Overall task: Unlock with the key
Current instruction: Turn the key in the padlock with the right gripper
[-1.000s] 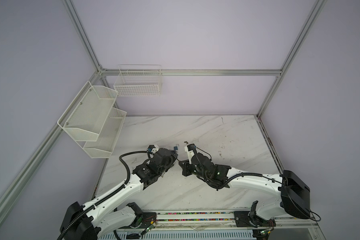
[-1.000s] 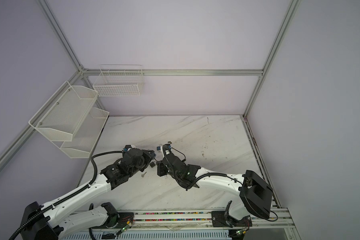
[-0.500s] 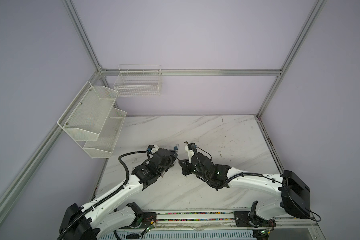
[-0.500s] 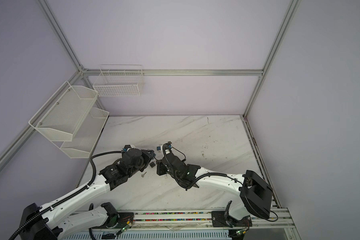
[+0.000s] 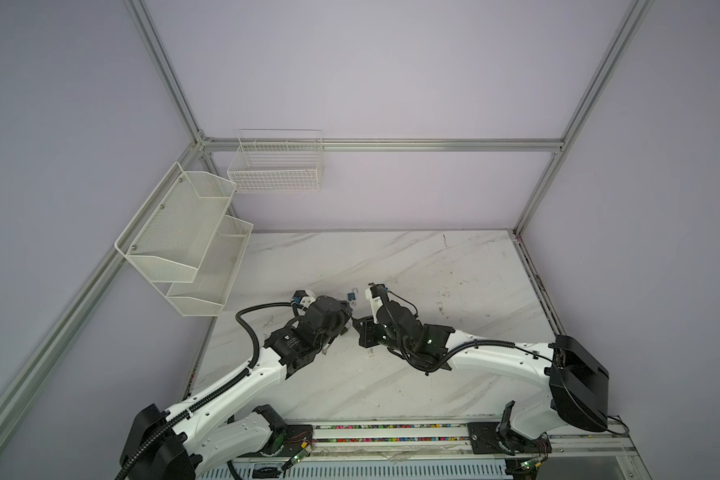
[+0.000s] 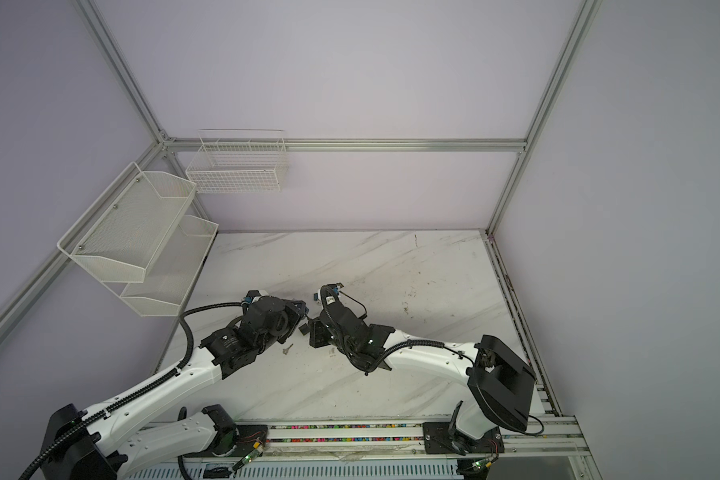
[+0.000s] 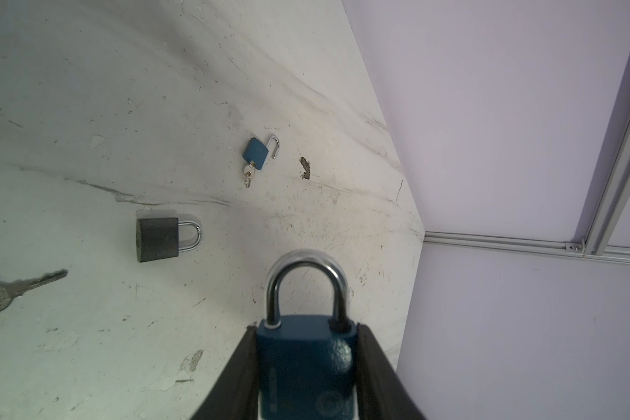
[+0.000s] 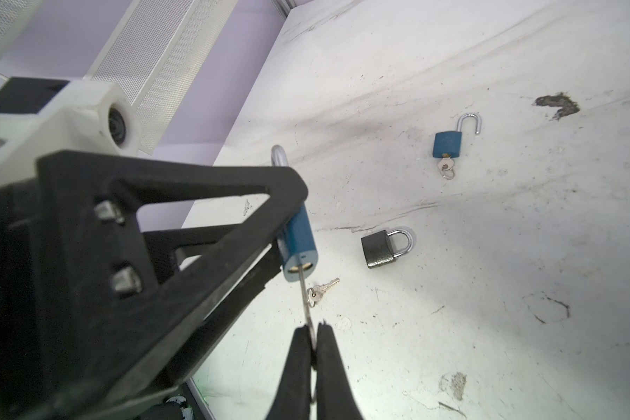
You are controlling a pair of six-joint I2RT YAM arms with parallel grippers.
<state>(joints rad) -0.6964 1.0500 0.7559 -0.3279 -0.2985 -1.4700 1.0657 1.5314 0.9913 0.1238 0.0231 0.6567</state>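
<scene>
My left gripper (image 7: 306, 327) is shut on the body of a blue padlock (image 7: 306, 363), whose silver shackle is closed and points away from the wrist. In the right wrist view the padlock (image 8: 299, 240) hangs between the left fingers (image 8: 211, 189) with its keyhole end towards me. A thin silver key (image 8: 303, 298) runs from that keyhole to my right gripper (image 8: 312, 329), which is shut on the key's head. In a top view the left gripper (image 5: 347, 311) and right gripper (image 5: 355, 324) meet tip to tip above the table's front middle.
On the marble table lie a small blue padlock (image 7: 256, 152) with open shackle and key inserted, a dark grey locked padlock (image 7: 159, 240), and a loose key (image 7: 15, 289). White mesh shelves (image 5: 184, 237) and a wire basket (image 5: 275, 166) hang on the walls.
</scene>
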